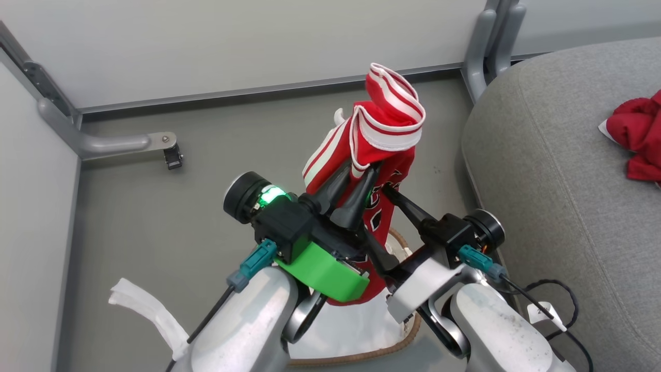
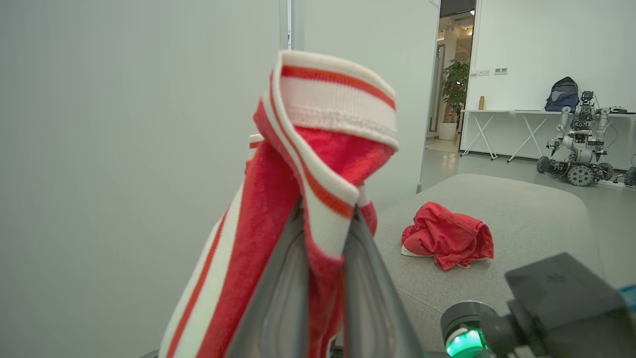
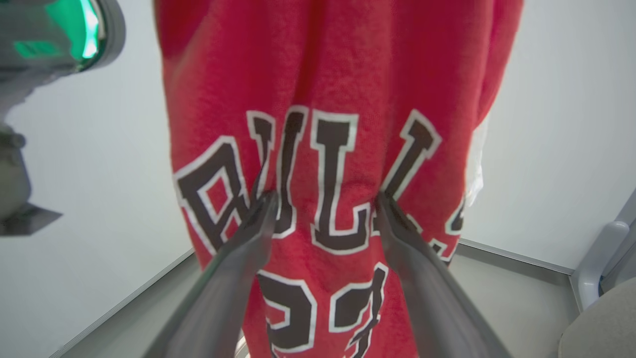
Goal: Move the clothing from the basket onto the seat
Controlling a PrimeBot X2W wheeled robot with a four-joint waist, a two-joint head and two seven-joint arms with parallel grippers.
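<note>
Item one: we record a bright red jersey with white-striped trim and dark lettering (image 1: 384, 129), hanging at centre frame in the head view over the oval white plastic basket with a brown woven-look rim (image 1: 361, 354). Its striped edge is pinched between the pressed-together fingers of the left gripper (image 1: 361, 170), and the right gripper (image 3: 325, 199) stands spread wide, one fingertip at either side of the lettering. Item two: a crumpled red garment (image 1: 638, 137) lies on the large grey fabric seat cushion (image 1: 557, 196) at the right edge.
</note>
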